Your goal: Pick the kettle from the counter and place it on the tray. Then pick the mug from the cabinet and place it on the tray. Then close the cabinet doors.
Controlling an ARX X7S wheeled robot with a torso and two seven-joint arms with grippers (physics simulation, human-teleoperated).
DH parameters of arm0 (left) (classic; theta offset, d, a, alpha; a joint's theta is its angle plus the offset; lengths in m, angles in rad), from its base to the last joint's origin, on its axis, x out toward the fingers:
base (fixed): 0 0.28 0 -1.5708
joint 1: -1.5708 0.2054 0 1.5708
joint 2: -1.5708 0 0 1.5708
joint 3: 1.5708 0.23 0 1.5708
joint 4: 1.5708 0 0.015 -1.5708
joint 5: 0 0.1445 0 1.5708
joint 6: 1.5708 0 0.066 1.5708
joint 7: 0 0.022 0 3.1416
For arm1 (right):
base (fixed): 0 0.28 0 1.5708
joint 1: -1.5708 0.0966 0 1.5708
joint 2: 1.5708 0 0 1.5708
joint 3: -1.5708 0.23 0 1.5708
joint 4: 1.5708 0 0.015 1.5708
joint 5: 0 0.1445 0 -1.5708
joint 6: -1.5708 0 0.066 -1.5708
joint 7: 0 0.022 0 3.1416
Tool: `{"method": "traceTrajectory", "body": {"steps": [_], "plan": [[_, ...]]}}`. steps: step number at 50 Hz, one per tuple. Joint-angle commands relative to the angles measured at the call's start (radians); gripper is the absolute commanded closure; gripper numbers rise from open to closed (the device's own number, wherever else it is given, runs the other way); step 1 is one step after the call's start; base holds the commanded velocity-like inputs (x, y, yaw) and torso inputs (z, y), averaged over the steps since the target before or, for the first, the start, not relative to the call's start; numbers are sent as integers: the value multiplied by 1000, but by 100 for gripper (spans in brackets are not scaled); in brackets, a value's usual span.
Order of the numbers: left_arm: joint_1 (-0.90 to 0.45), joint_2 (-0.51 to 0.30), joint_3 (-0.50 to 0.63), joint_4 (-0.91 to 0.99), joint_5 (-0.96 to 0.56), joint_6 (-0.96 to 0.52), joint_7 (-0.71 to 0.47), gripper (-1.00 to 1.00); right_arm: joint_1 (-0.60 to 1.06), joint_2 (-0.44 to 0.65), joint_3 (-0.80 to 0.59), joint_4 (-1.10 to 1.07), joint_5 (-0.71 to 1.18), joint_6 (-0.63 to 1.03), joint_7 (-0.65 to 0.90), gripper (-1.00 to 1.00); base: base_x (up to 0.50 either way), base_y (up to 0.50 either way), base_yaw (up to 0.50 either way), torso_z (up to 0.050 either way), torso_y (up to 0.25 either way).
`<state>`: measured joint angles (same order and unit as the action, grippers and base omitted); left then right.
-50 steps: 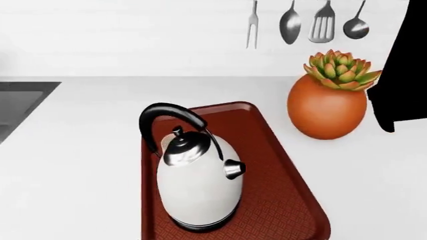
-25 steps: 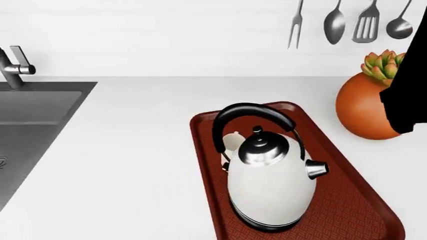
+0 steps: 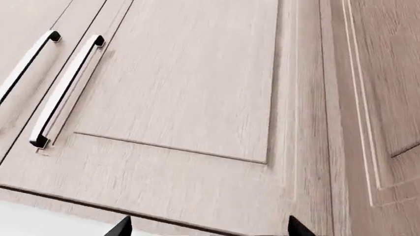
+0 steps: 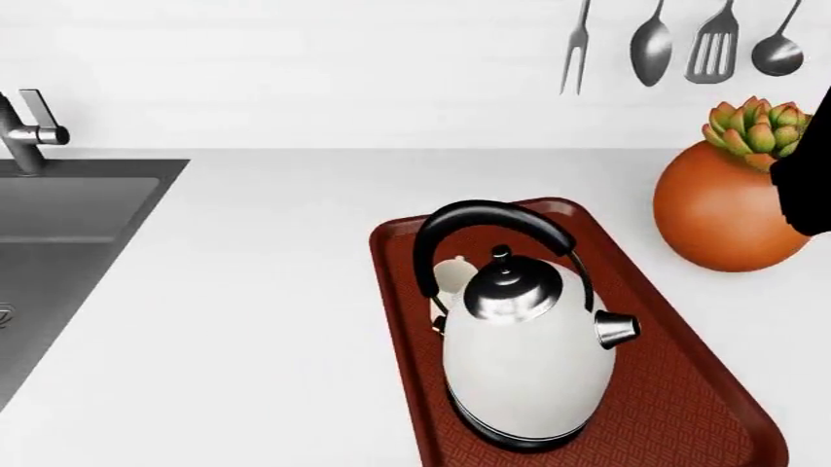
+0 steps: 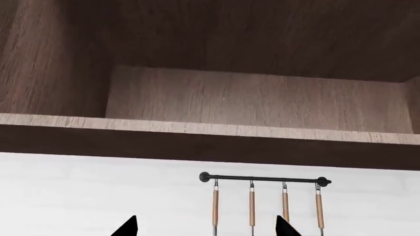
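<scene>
Ahead of your right gripper (image 5: 204, 231), whose two dark fingertips stand apart with nothing between them, an open wooden cabinet (image 5: 249, 98) shows a bare shelf, with a utensil rail (image 5: 265, 180) just below it. Your left gripper (image 3: 208, 232) also has its tips spread and empty, facing closed cabinet doors (image 3: 190, 78) with two bar handles (image 3: 66, 88). Well below both grippers, the kettle (image 4: 526, 365) stands upright on the tray (image 4: 675, 389) on the counter (image 4: 260, 321). The mug (image 4: 453, 275) sits on the tray too, just behind the kettle. An orange plant pot (image 4: 727, 219) stands beside the tray.
</scene>
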<state>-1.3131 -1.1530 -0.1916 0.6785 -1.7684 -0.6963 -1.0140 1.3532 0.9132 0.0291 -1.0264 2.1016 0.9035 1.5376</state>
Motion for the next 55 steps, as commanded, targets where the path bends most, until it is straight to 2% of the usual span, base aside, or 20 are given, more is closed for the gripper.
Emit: {"method": "traceTrajectory", "body": {"steps": [1,3,7,15,23,25,30,33,35,45,55], "plan": [[-847,416,622,-497,350,-147,100,-100,-63,30,51,-11,-9,-7,-26,-100,0,0,0,0,0],[-914,497,673,-607,450,-118,176,-100,-86,32,82,-15,-1,0,-34,-100,0,0,0,0,0],[-971,582,712,-742,539,-65,275,-100,-113,31,138,-16,24,18,-36,-100,0,0,0,0,0],[-983,702,666,-896,472,-8,430,-100,-132,17,197,-16,64,49,-20,-100,0,0,0,0,0],[-1031,849,607,-1018,356,-9,506,-100,-159,-25,236,-16,81,91,-9,-100,0,0,0,1,0],[-1042,898,557,-1044,379,-42,519,-100,-165,-38,259,-18,104,107,-2,-100,0,0,0,5,0],[-1043,1074,272,-1081,628,-231,596,-100,-171,-48,311,-17,153,130,15,-100,0,0,0,2,2],[-1043,1136,198,-1080,705,-282,625,-100,-176,-52,338,-18,176,141,20,-100,0,0,0,0,3],[-1043,1151,201,-1082,692,-282,627,-100,-183,-56,350,-17,182,148,21,-100,0,0,0,0,5],[-1043,1153,366,-1104,533,-208,599,-100,-208,-81,403,-19,213,181,26,-100,0,0,0,1,2],[-1043,1153,520,-1177,478,-197,636,-100,-227,-86,452,-20,246,199,29,-100,0,0,0,0,0]]}}
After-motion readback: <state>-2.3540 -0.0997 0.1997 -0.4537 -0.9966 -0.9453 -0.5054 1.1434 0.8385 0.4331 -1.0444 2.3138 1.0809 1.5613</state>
